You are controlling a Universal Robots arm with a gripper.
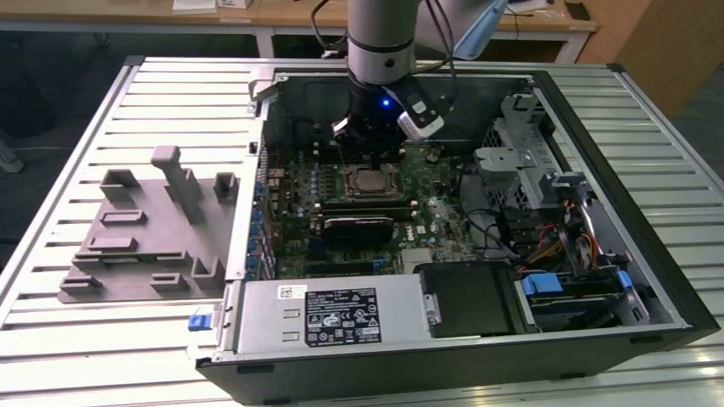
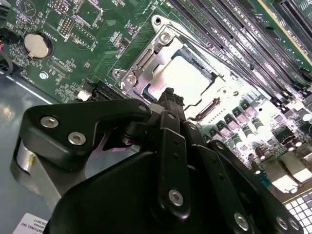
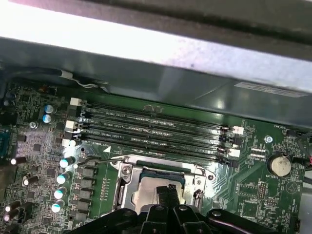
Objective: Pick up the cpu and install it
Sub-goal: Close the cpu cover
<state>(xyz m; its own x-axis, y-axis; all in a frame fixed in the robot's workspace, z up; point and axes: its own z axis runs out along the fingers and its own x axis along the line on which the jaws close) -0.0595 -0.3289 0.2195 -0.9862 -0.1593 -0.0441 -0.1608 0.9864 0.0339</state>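
Motherboard socket frame (image 2: 142, 66) close around cpu (image 2: 187, 78), fingers (image 2: 171, 100) above.

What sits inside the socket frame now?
In the second wrist view the cpu lies inside the frame, silvery top up. The hand covers one edge of it; whatever is under the cpu is hidden.

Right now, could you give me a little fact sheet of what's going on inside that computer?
Setting: open computer case on a slatted table
cpu: lying flat in the motherboard socket
Gripper: close over the cpu, fingers together, holding nothing
Nearby: grey fixture blocks on the table, on the exterior view's left of the case
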